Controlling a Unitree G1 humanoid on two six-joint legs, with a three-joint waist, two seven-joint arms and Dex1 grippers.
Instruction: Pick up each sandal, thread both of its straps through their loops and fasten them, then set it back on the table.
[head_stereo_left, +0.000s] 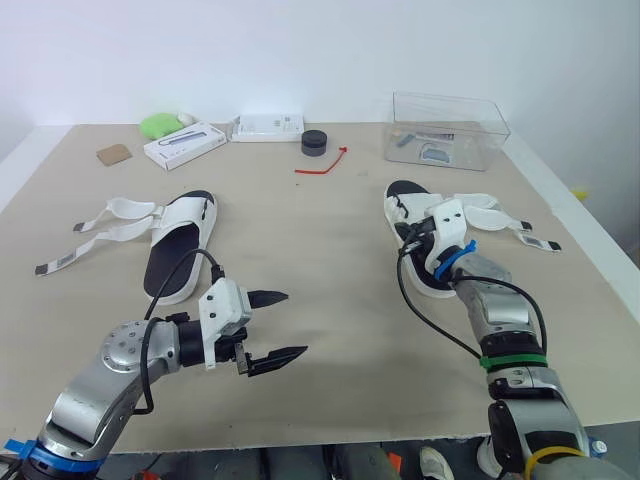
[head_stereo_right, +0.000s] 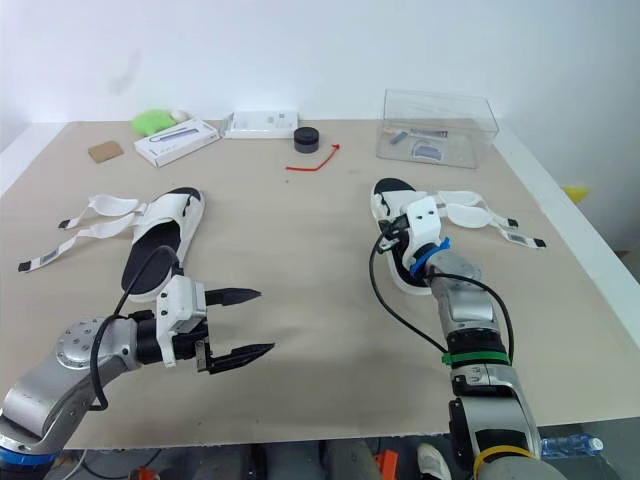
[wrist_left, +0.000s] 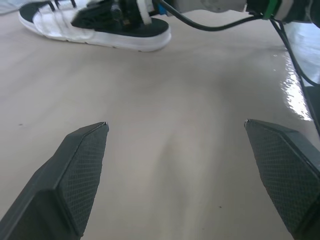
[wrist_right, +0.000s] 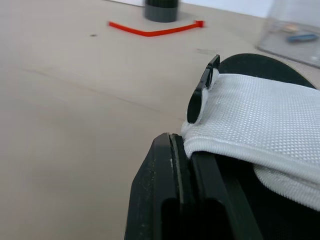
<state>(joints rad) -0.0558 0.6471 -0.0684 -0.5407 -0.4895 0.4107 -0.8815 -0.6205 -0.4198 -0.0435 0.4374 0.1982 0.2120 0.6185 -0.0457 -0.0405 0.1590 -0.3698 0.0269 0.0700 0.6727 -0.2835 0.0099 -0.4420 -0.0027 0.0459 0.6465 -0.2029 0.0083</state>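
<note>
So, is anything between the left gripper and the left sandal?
Nothing visible. Only bare table separates the open left gripper from the left sandal; its fingers point away from it, toward the right sandal.

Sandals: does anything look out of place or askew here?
Nothing damaged or spilled. Both the left sandal and right sandal lie with straps unfastened and splayed outward; the right gripper pinches the right sandal's white upper.

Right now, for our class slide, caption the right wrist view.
Right gripper pinches the white upper of the sandal beside its black loops; red strip beyond.
</note>
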